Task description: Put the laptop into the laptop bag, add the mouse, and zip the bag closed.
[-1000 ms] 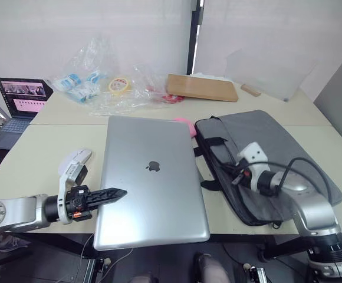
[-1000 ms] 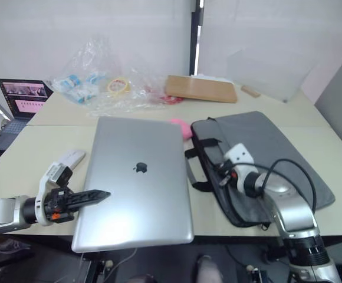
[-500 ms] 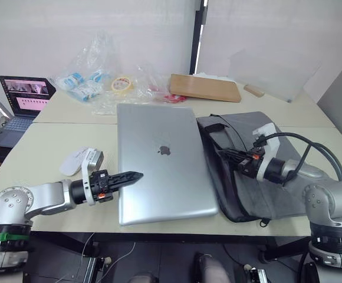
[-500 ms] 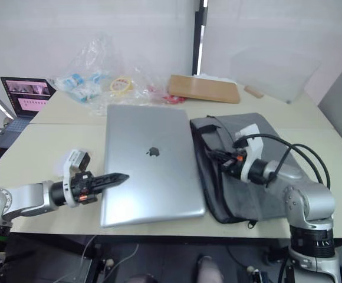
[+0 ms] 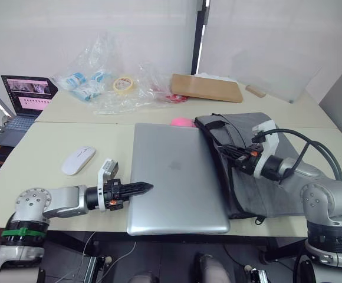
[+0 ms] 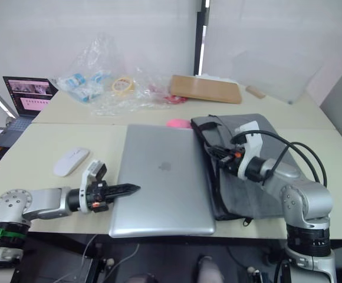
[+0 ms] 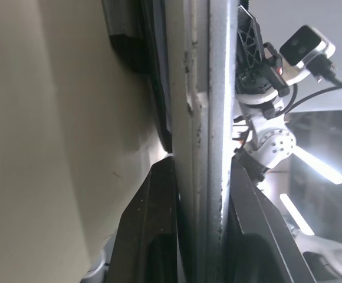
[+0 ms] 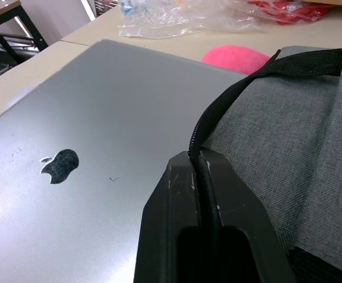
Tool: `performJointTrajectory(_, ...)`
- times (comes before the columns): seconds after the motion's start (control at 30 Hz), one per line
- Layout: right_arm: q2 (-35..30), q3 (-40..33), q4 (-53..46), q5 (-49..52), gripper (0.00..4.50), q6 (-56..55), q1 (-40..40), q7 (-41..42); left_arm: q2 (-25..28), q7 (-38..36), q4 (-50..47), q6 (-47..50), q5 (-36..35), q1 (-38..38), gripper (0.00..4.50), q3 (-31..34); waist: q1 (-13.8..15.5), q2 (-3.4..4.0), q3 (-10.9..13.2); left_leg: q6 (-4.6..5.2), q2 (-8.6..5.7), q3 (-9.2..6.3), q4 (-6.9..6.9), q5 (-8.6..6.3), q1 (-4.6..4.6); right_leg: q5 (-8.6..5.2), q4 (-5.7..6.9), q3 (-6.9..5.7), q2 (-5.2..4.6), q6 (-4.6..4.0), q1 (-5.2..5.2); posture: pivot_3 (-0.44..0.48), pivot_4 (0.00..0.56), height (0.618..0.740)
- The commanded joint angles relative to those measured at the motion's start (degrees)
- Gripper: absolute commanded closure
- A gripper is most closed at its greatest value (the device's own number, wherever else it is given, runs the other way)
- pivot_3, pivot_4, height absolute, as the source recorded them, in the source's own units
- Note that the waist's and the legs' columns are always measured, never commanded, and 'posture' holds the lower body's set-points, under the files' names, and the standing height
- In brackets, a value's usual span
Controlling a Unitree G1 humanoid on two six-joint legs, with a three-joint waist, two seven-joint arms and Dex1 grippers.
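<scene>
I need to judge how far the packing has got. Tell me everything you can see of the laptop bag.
The laptop bag is a flat grey fabric case with black edging, zipper and strap handles, lying on the pale table at the robot's right. The right gripper is shut on its black zippered edge, holding up the open side that faces the laptop, whose right edge meets that opening. A pink thing lies beside its far corner.
</scene>
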Motion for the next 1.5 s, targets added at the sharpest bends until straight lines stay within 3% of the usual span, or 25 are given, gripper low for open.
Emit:
performJointTrajectory(0.03,-0.85,-1.41,-3.08,1.75,4.47,-1.53,-0.27,0.64,-0.87,-0.82,0.29,-0.10,-3.40,-3.52,4.18,3.48,-0.02,0.00,0.00,0.00,0.00,0.00,0.02,0.00,0.00,0.01,0.00,0.01,0.00,0.00,0.00,0.000,0.150,0.740)
performJointTrajectory(0.33,-0.63,-0.17,-4.88,3.46,4.47,-0.29,0.16,0.81,-6.27,5.37,3.36,-2.69,-3.11,-10.38,4.18,-1.14,0.49,-0.02,-0.01,0.01,-0.02,-0.03,0.10,0.00,0.00,0.04,0.00,0.00,-0.06,0.03,0.07,0.000,0.150,0.740)
performJointTrajectory(0.57,-0.95,0.03,-6.11,4.25,4.47,-0.23,1.14,-0.11,-13.56,8.09,8.43,-4.85,2.40,-16.83,4.18,-1.92,0.46,-0.03,-0.02,0.03,-0.04,-0.01,0.12,0.00,-0.01,0.08,-0.03,0.04,-0.08,0.07,0.09,0.000,0.150,0.740)
performJointTrajectory(1.17,0.91,0.88,-7.50,6.04,4.47,-0.25,0.98,-3.53,-30.54,0.59,20.29,-7.65,25.53,-28.12,4.18,3.83,0.89,-0.05,-0.01,0.16,-0.06,0.02,0.18,0.02,-0.26,0.21,-0.17,0.05,-0.10,0.15,0.15,0.000,0.150,0.740)
performJointTrajectory(1.5,1.58,0.18,-7.64,8.05,4.47,0.25,0.31,-5.55,-39.99,-1.52,19.76,-8.04,34.09,-28.17,4.18,6.69,1.32,-0.04,-0.01,0.31,-0.11,0.01,0.18,0.03,-0.36,0.50,-0.71,-0.01,-0.10,0.35,0.15,0.000,0.150,0.740)
